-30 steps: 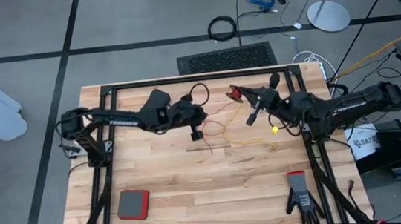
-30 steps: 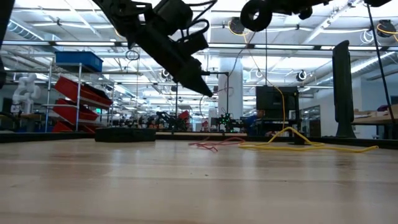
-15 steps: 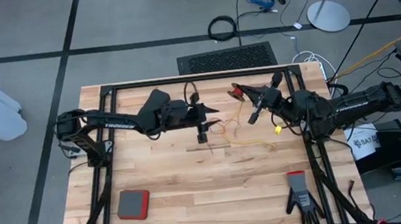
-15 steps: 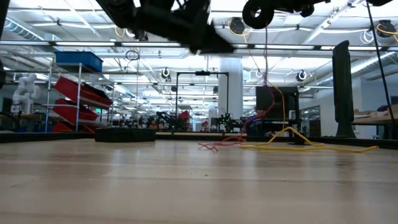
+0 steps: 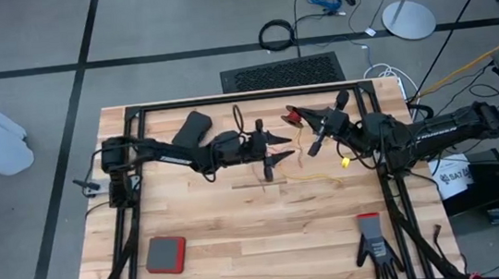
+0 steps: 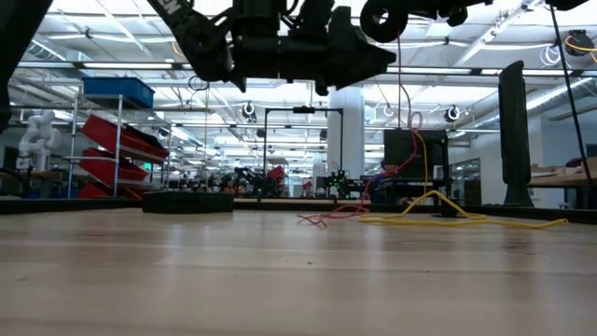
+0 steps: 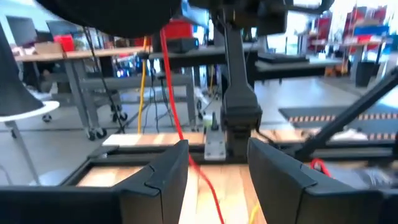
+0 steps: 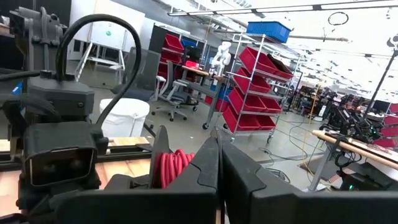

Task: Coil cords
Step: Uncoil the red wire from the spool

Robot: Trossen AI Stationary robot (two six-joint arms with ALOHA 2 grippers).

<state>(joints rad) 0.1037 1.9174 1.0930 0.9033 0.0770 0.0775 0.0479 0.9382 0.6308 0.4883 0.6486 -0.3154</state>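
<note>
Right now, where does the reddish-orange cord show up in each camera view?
High view: reddish-orange cord lies mid-table between the two grippers.
Low view: hanging from above, then trailing on the far tabletop.
Left wrist view: runs down between that arm's open fingers.
Right wrist view: red coil behind the closed fingers.
Shared landmark: the yellow cord beside it.

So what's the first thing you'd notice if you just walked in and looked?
Two dark arms reaching toward each other over the middle of the wooden table, the left gripper open and the right gripper shut. Between them a reddish-orange cord hangs down from a black reel held high, and a yellow cord trails across the tabletop. Near the front edge lie a red pad and a black glove.
</note>
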